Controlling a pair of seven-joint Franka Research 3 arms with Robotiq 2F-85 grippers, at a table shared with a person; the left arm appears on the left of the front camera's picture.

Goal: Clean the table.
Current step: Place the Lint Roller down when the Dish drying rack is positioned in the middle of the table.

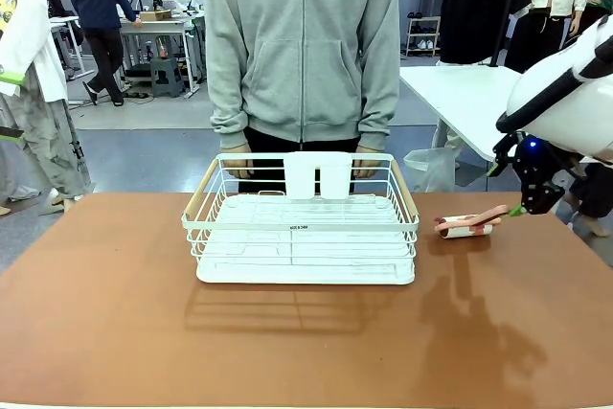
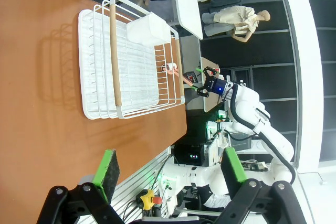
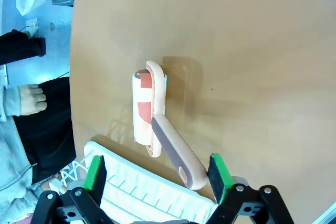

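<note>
While a person stands behind it, the table carries a white rack mid-top and a lint roller just right of it. Right gripper: jaws wide, flanking the roller's handle without clamping. Left gripper: jaws wide, empty, above the table.

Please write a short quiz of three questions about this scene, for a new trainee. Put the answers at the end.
1. True or false: the lint roller lies inside the white dish rack.
2. Which gripper is closest to the roller's handle?
A. the left gripper
B. the right gripper
C. neither; a hand of the person holds it
3. Fill in: the rack stands on the reddish-brown ____.

Key:
1. False. It lies on the tabletop, to the right of the rack in the front view.
2. B. Its open fingers sit on either side of the handle end.
3. table
</note>
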